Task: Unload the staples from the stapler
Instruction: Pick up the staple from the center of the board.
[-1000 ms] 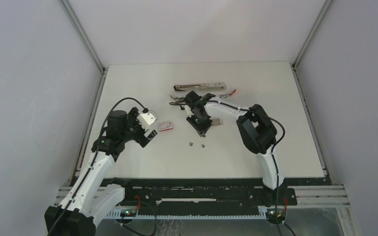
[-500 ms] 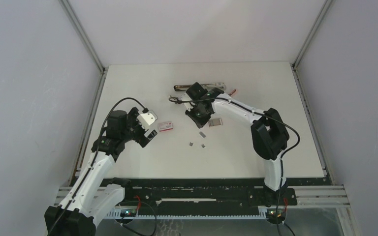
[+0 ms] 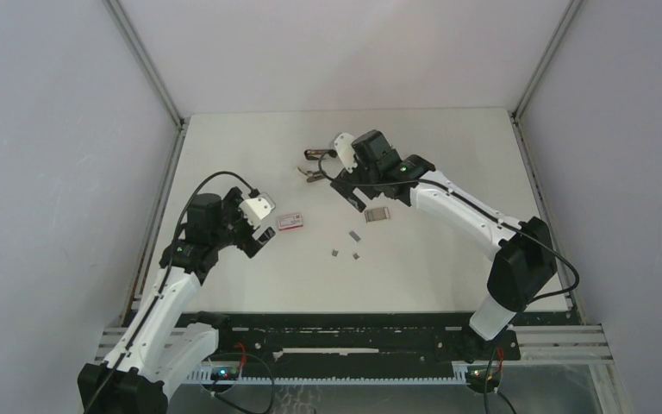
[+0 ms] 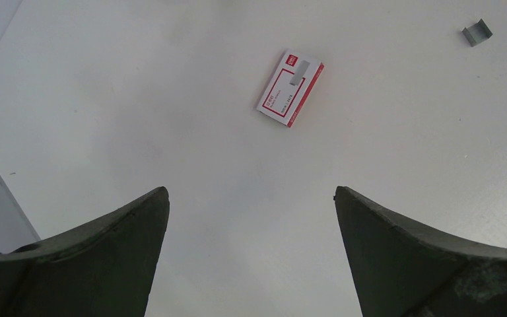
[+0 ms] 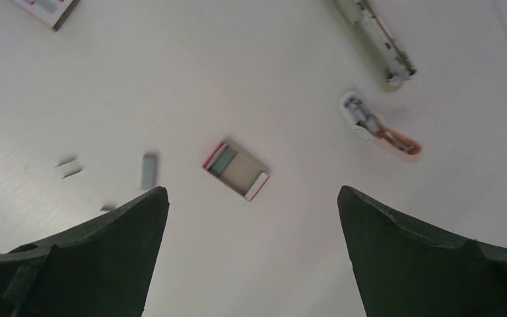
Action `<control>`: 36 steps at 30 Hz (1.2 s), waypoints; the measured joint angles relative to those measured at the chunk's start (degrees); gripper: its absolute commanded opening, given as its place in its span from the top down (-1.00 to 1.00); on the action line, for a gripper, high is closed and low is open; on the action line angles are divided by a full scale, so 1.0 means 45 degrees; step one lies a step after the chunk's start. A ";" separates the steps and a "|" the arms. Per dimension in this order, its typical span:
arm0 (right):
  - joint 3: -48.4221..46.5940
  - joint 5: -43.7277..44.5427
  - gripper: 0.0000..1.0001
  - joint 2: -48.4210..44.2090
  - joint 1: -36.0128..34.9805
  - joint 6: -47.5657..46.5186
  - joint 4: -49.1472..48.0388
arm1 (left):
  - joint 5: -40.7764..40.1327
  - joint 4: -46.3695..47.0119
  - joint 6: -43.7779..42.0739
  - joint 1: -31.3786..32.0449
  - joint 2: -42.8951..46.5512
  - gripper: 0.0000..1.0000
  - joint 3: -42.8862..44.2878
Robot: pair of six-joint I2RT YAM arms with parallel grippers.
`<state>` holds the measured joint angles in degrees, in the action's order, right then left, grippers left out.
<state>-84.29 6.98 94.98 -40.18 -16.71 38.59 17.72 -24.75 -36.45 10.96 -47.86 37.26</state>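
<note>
Three short grey staples strips lie on the white table: one [image 3: 354,233] just left of an open box tray, and two smaller ones [image 3: 335,253] [image 3: 356,255] nearer me. The right wrist view shows the largest strip [image 5: 149,170] and the long silver stapler [image 5: 376,36] at the back. From above, only the stapler's left end [image 3: 314,154] shows past the right arm. My right gripper [image 3: 355,194] [image 5: 252,191] hangs open and empty above the table behind the tray. My left gripper [image 3: 263,231] [image 4: 251,193] is open and empty too.
A shut red-and-white box [image 3: 290,222] [image 4: 290,87] lies ahead of the left gripper. The open tray [image 3: 377,214] [image 5: 236,168] lies in the middle. A small white-and-orange stapler [image 5: 376,129] sits near the long one, and a small dark tool [image 3: 311,173] lies at the back.
My right gripper let go of a staples strip, which now lies on the table. It then opened wide and drew up and back towards the stapler. The left arm has not moved.
</note>
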 measured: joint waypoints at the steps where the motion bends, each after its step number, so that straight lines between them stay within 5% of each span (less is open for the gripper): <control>1: 0.0015 0.0146 -1.00 -0.0092 0.0092 -0.0121 -0.0228 | 0.0000 0.0015 0.0005 0.0000 0.0005 -1.00 0.0000; 6: 0.0549 -0.0413 -1.00 -0.0452 0.0554 -0.1341 -0.0704 | 0.0000 0.0024 0.0010 0.0000 0.0029 -1.00 0.0000; 17: 0.2331 -0.4114 -0.41 -0.0554 -0.0588 -0.5319 -0.0398 | 0.0000 0.0034 0.0005 0.0000 0.0155 -0.99 0.0000; 23: 0.2414 -0.5202 0.34 0.0204 -0.1098 -0.7286 -0.0126 | 0.0005 0.0034 0.0005 0.0000 0.0238 -0.99 0.0000; 36: 0.2409 -0.5119 0.28 0.2419 -0.1438 -0.8786 0.0801 | 0.0005 0.0034 0.0000 0.0000 0.0345 -0.99 -0.0005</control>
<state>-73.45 -16.05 105.86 -46.65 -56.25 42.19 17.74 -24.60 -36.45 10.96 -46.30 37.23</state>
